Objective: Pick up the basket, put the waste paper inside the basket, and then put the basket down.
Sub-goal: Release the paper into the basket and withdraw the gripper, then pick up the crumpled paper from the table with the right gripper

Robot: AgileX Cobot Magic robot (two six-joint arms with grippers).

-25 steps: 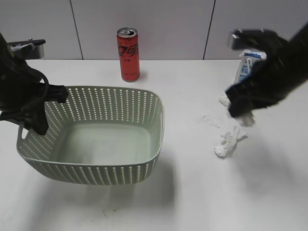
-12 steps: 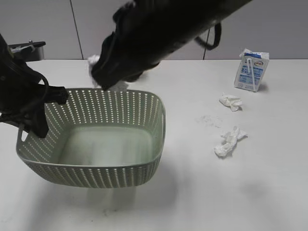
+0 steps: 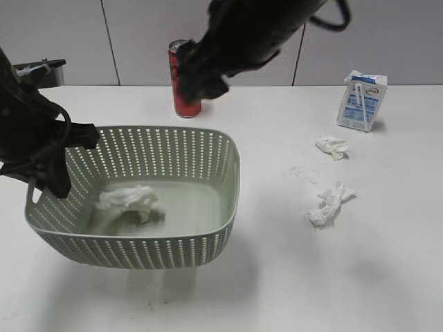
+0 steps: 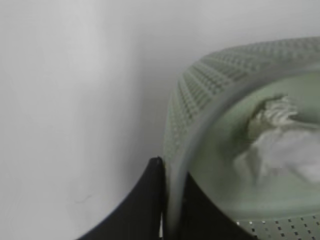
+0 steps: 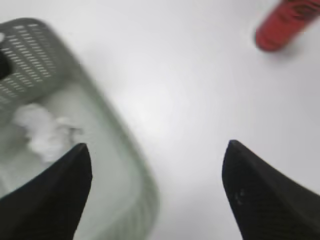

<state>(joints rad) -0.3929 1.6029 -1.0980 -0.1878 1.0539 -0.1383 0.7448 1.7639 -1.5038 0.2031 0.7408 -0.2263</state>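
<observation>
The pale green basket (image 3: 208, 180) hangs tilted above the table, held at its left end. My left gripper (image 3: 41, 176) is shut on the basket rim (image 4: 175, 165). One wad of waste paper (image 3: 128, 199) lies inside the basket; it also shows in the left wrist view (image 4: 280, 145) and in the right wrist view (image 5: 42, 132). Two more wads lie on the table at the right, one nearer (image 3: 329, 203) and one farther back (image 3: 332, 146). My right gripper (image 3: 197, 79) is open and empty above the table just past the basket's far rim (image 5: 125, 145).
A red drink can (image 3: 185, 97) stands at the back, partly behind my right arm, and shows in the right wrist view (image 5: 285, 22). A blue-and-white carton (image 3: 362, 101) stands at the back right. A grey wall runs behind the white table.
My right gripper carried a wad from the right side over the basket and let it go; the wad now lies in the basket. The arm has just begun to draw back to the right. The left arm held still.
</observation>
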